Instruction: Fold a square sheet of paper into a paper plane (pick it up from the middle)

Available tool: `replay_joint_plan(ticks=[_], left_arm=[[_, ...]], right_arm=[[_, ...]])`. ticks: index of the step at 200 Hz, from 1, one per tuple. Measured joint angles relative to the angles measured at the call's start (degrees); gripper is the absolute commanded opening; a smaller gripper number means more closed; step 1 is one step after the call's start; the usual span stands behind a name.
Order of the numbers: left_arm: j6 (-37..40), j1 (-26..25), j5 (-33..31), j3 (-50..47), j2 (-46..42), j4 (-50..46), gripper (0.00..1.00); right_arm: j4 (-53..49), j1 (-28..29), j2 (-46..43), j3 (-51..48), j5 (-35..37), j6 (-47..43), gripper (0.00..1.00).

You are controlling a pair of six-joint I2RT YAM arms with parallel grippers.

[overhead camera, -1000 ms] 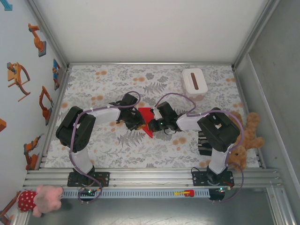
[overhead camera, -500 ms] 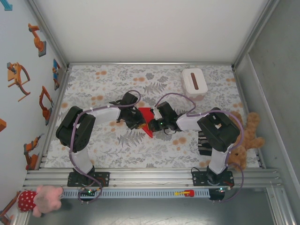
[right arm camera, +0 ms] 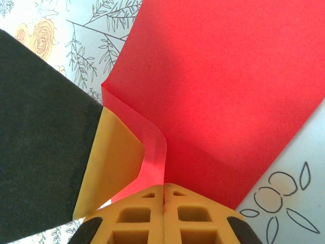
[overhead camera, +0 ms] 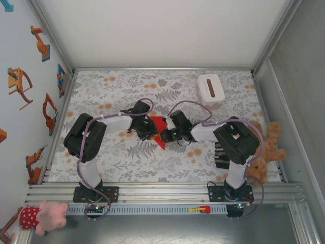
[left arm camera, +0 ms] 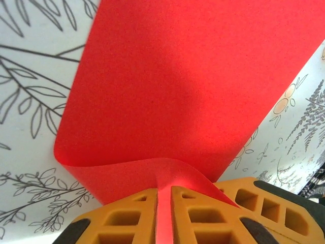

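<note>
The red sheet of paper (overhead camera: 159, 127) lies creased at the middle of the floral table, between the two grippers. My left gripper (overhead camera: 150, 131) is slightly open around its left edge; in the left wrist view the red paper (left arm camera: 177, 91) runs down into the narrow slit between the orange fingers (left arm camera: 127, 216), at my left gripper (left arm camera: 163, 203). My right gripper (overhead camera: 166, 135) is shut on a folded strip of the red paper (right arm camera: 223, 86); its orange fingers (right arm camera: 193, 213) meet tightly at my right gripper (right arm camera: 163, 195). The left gripper's orange and black finger (right arm camera: 109, 157) shows beside the fold.
A white rectangular box (overhead camera: 210, 89) with a dark slot stands at the back right of the table. A brown teddy (overhead camera: 266, 150) lies at the right edge. A pink plush toy (overhead camera: 43, 214) rests on the front rail at the left.
The left arm's elbow has shifted slightly to the right. The grippers and the red paper stay about where they were.
</note>
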Motion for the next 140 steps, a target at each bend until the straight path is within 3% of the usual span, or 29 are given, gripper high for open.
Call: replay_joint_plan(ticks=[122, 140], left_arm=[[0.15, 0.00, -0.98, -0.61, -0.02, -0.63, 0.13], [0.20, 0.02, -1.27, -0.94, -0.04, -0.42, 0.11]], right_arm=[[-0.66, 0.00, 0.04, 0.35, 0.04, 0.15, 0.00], [-1.05, 0.00, -0.11, 0.44, 0.17, 0.68, 0.08]])
